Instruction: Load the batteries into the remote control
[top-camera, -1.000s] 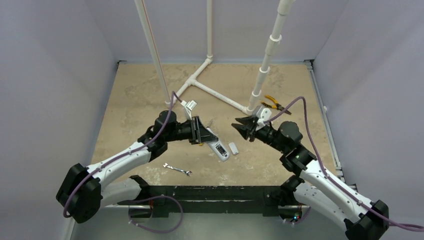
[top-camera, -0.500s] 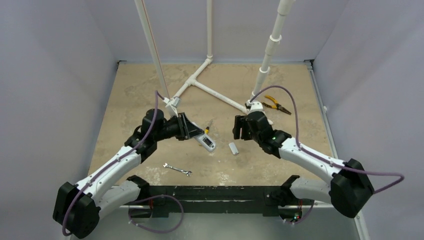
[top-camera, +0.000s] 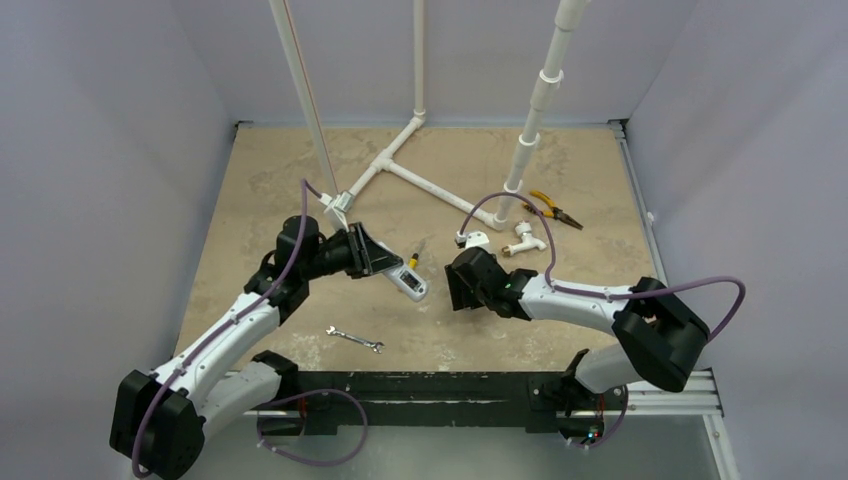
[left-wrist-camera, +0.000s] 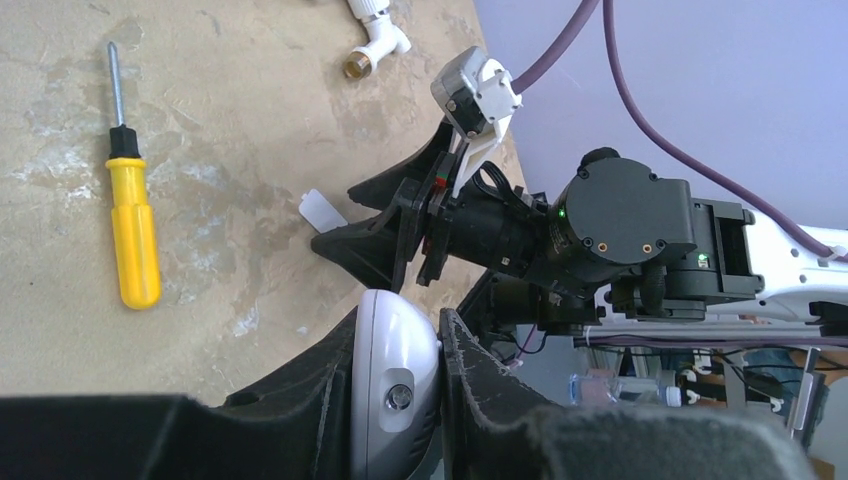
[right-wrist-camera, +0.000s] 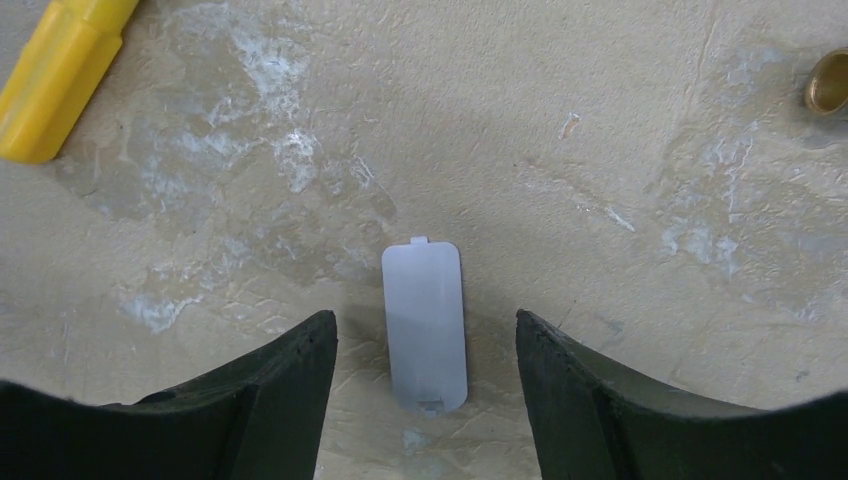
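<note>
- Currently, left gripper (left-wrist-camera: 395, 342): clamping narrowly on the remote control (left-wrist-camera: 393, 400), with a finger pressing each long side at the bottom centre of the left wrist frame.
- Remote control: sitting just left of centre in the overhead frame, its free end pointing down and right. It is now lying further up and left than a second ago, carried along as the left arm is drawing back.
- Right gripper (right-wrist-camera: 425, 345): jaws standing wide, gripping nothing. It is hanging low over the battery cover (right-wrist-camera: 425, 325), a finger on either side and neither touching. A second ago it was raised higher, near the white pipe stand (top-camera: 530, 130), with a narrower gap.
- Battery cover: lying flat on the tan table (right-wrist-camera: 600, 120), lower centre of the right wrist frame. In the overhead frame the gripper is now hiding it.
- Yellow screwdriver (left-wrist-camera: 135, 250): lying at the left of the left wrist frame, well apart from the cover.
- Wrench (top-camera: 355, 340), lower centre, and pliers (top-camera: 553, 210), upper right: lying where they were.
</note>
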